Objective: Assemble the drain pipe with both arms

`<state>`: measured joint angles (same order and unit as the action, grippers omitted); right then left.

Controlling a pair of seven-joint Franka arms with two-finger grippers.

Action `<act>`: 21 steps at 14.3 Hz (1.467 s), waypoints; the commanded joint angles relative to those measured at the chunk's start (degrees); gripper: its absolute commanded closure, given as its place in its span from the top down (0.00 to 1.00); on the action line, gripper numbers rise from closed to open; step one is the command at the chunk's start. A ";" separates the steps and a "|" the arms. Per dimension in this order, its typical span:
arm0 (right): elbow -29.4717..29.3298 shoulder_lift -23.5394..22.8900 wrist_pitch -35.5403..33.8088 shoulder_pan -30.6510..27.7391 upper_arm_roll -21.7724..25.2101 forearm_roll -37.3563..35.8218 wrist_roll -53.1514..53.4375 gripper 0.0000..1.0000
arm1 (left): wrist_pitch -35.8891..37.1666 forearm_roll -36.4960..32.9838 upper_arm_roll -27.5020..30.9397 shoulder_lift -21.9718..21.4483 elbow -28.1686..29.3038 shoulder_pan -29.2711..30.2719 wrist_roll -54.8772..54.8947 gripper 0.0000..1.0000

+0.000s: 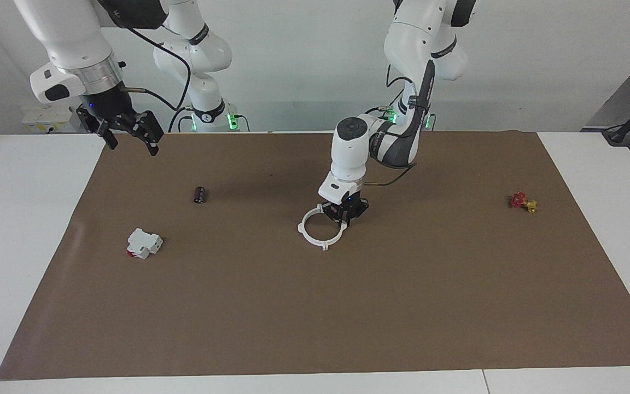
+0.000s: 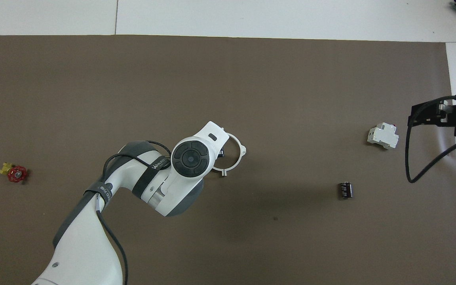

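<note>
The drain pipe [image 1: 323,244] lies flat on the brown mat [image 1: 315,317] as one joined white ring with outer tabs [image 2: 243,150], near the middle. My left gripper [image 1: 344,221] points straight down, shut, with its fingertips at the ring's rim on the side toward the left arm's end. In the overhead view the left wrist covers this gripper [image 2: 221,151] except for a black edge inside the ring. My right gripper [image 1: 129,128] hangs open and holds nothing, high over the mat's corner at the right arm's end [image 2: 430,114].
A blocky white piece with a red part [image 1: 144,243] and a small black cylinder [image 1: 199,195] lie toward the right arm's end. A small red and yellow part [image 1: 523,202] lies toward the left arm's end. White tabletop [image 1: 25,230] borders the mat.
</note>
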<state>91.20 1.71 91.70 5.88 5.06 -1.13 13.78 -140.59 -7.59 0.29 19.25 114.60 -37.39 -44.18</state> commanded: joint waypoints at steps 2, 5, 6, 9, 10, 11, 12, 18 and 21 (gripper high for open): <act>-0.06 0.22 -0.82 -0.43 -0.22 0.95 -1.21 1.00 | 1.63 -1.02 0.85 0.53 0.18 -1.46 -1.26 0.00; -0.06 0.22 -0.82 -0.43 -0.22 0.95 -1.30 1.00 | 1.02 -1.02 0.85 0.61 0.18 -1.37 -1.17 0.00; -0.06 0.22 -0.82 -0.43 -0.22 0.95 -1.21 1.00 | 1.02 -1.02 0.85 0.62 0.18 -1.37 -1.17 0.00; -0.06 0.22 -0.82 -0.43 -0.22 0.95 -1.30 1.00 | -0.03 -1.11 0.77 0.70 0.18 -1.29 -0.56 0.00; -0.06 0.22 -0.82 -0.43 -0.22 1.04 -1.21 1.00 | -0.30 -1.11 0.76 0.70 0.27 -1.20 -0.55 0.00; -0.06 0.22 -0.82 -0.43 -0.22 0.95 -1.21 1.00 | -0.39 -1.11 0.76 0.70 0.27 -1.11 -0.55 0.00; -0.06 0.22 -0.82 -0.43 -0.22 0.95 -1.30 1.00 | -0.48 -1.11 0.76 0.70 0.27 -1.20 -0.55 0.00; -0.06 0.22 -0.82 -0.43 -0.22 0.95 -1.30 1.00 | -1.53 -1.02 0.68 0.88 0.27 -0.85 -0.46 0.00; -0.06 0.22 -0.82 -0.43 -0.22 0.95 -1.21 1.00 | -3.02 -1.02 0.68 0.97 0.36 -0.76 -0.73 0.29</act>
<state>91.20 1.71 91.70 5.88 5.06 -1.13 13.78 -140.96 -7.60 0.30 19.26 114.68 -37.39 -44.12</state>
